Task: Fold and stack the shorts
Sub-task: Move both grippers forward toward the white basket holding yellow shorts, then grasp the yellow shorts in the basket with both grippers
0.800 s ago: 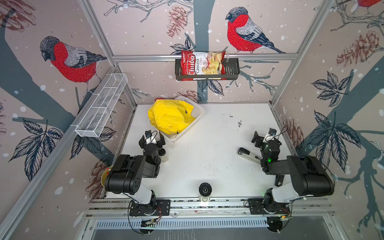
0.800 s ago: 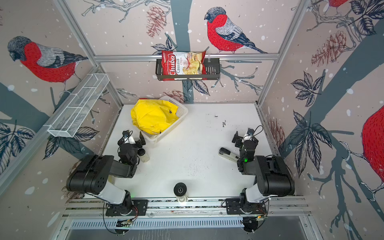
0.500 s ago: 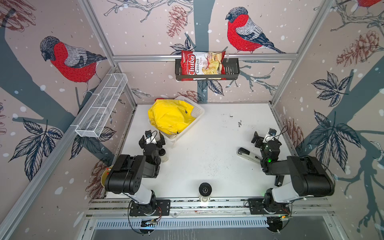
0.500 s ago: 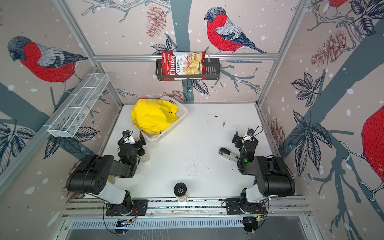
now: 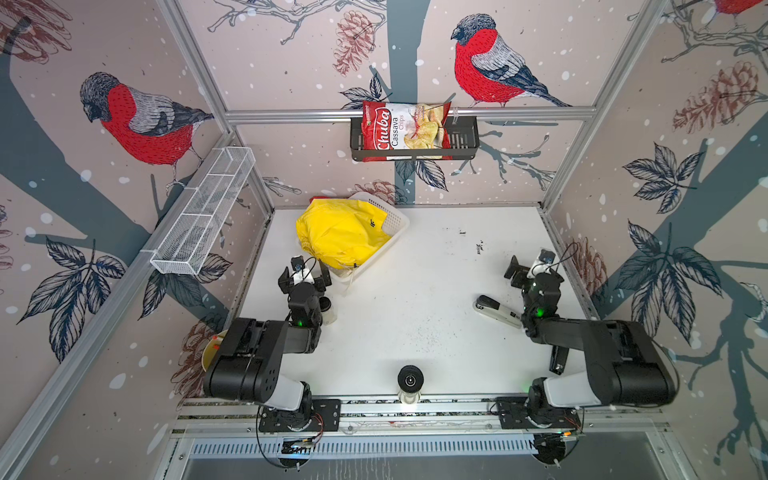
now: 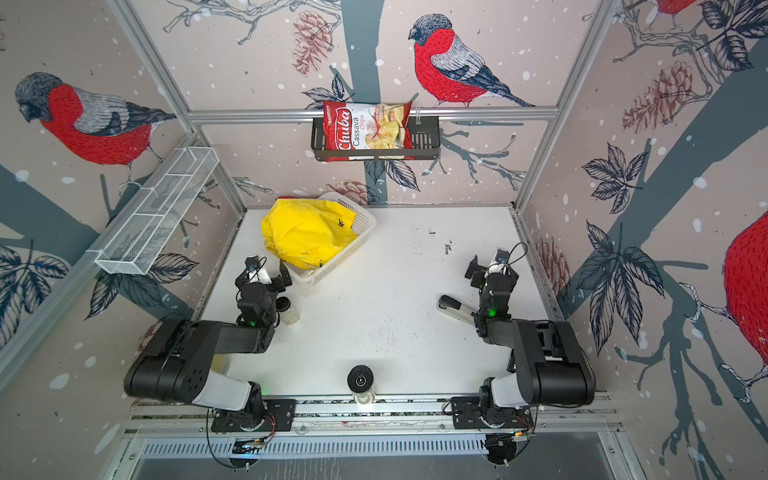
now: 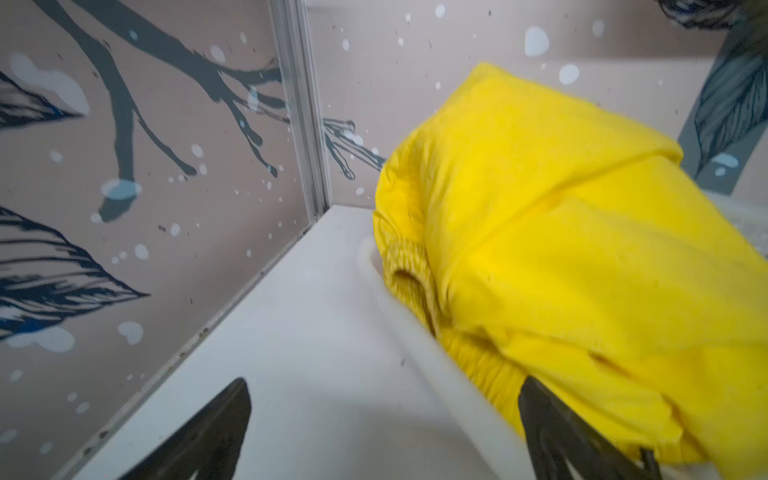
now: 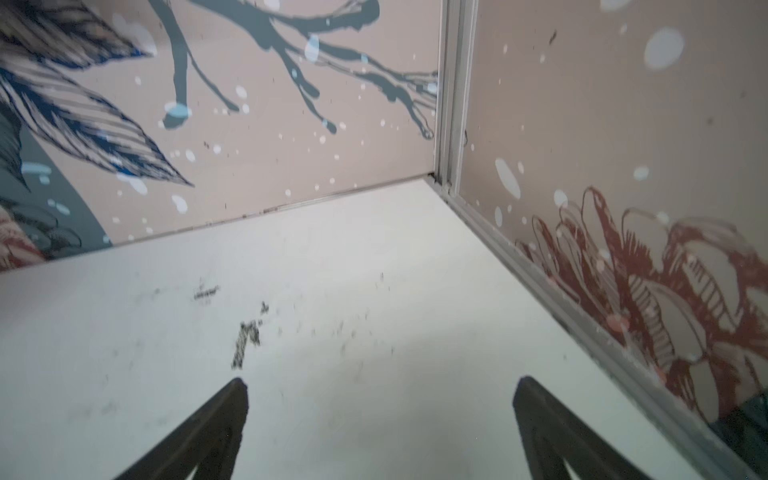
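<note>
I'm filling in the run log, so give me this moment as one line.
stage: nothing folded yet | yellow shorts: bunched in white basket | left tool: open, empty, beside basket | right tool: open, empty

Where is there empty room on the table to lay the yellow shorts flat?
The middle of the table is bare, between the basket, the stapler and the front black knob. The far right corner too. The left is crowded: yellow shorts, small jar, left gripper.
</note>
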Controlling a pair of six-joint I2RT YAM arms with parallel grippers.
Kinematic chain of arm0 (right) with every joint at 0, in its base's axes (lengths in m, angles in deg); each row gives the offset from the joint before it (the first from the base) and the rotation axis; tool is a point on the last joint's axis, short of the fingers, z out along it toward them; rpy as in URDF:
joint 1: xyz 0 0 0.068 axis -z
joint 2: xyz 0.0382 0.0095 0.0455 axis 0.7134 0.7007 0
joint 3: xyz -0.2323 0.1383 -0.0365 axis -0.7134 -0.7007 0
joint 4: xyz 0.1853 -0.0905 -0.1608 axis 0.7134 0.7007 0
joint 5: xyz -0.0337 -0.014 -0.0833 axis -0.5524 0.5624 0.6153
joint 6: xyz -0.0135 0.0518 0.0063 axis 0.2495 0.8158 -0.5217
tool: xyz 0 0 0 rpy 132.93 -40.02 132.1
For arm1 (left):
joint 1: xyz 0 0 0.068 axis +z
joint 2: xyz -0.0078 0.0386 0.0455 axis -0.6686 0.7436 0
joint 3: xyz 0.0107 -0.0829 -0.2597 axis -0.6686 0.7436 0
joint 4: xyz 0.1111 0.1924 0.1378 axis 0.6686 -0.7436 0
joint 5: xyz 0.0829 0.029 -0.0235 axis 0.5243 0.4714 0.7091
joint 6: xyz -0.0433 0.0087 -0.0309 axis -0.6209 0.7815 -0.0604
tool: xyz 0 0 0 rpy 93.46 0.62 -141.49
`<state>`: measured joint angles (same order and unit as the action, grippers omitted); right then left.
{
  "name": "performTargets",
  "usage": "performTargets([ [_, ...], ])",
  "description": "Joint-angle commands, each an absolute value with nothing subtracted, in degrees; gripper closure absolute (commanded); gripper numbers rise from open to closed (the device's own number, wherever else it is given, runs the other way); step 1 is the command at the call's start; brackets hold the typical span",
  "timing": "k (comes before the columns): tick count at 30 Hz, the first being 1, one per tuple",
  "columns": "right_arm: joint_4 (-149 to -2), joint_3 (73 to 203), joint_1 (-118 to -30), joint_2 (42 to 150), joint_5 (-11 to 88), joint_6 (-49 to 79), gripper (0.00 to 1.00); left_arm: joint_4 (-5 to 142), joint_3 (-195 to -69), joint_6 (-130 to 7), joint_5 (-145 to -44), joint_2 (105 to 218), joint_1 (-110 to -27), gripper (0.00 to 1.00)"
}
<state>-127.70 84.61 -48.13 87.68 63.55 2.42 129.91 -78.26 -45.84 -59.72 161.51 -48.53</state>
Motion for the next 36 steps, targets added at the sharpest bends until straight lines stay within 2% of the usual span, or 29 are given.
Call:
performTargets([
  [1, -113.0, 90.2, -49.4, 84.7, 69.5, 5.7, 0.00, 116.7, -83.5, -50.9, -43.7, 157.3, -49.6, 0.01],
  [3, -109.3, 92.7, -52.3, 83.2, 72.2, 6.5, 0.00, 105.3, -89.1, -60.6, -33.9, 154.5, -49.9, 0.01],
  [5, -105.4, 95.5, -57.5, 82.8, 77.8, 3.9, 0.01, 86.4, -96.9, -74.1, -26.2, 152.3, -49.9, 0.01],
  [8, -100.1, 99.5, -62.8, 83.8, 82.8, 3.8, 0.00, 69.1, -104.1, -87.1, -23.0, 151.0, -48.5, 0.01],
  [12, -87.8, 109.5, -63.5, 89.2, 69.3, 11.1, 0.01, 68.9, -105.7, -87.0, -36.6, 151.4, -43.1, 0.02],
  [14, -84.2, 116.1, -63.8, 94.7, 60.1, 12.8, 0.01, 68.0, -107.3, -86.8, -39.8, 153.4, -42.6, 0.03],
  [17, -77.8, 128.1, -65.8, 104.6, 49.3, 13.1, 0.01, 66.2, -111.0, -83.6, -44.1, 157.7, -42.5, 0.10],
  [21, -69.9, 144.6, -71.1, 117.8, 42.8, 11.8, 0.02, 66.3, -114.3, -81.1, -51.8, 165.2, -42.6, 0.13],
  [25, -66.8, 155.3, -75.0, 126.7, 36.1, 12.9, 0.05, 64.8, -120.0, -78.4, -64.6, 172.9, -42.7, 0.22],
  [33, -68.5, 164.6, -76.2, 137.5, 25.8, 21.6, 0.07, 65.5, -123.7, -78.0, -69.9, 181.3, -46.0, 0.32],
  [36, -68.4, 167.6, -76.1, 140.4, 24.4, 24.3, 0.11, 64.4, -125.9, -77.2, -71.1, 183.8, -49.0, 0.43],
])
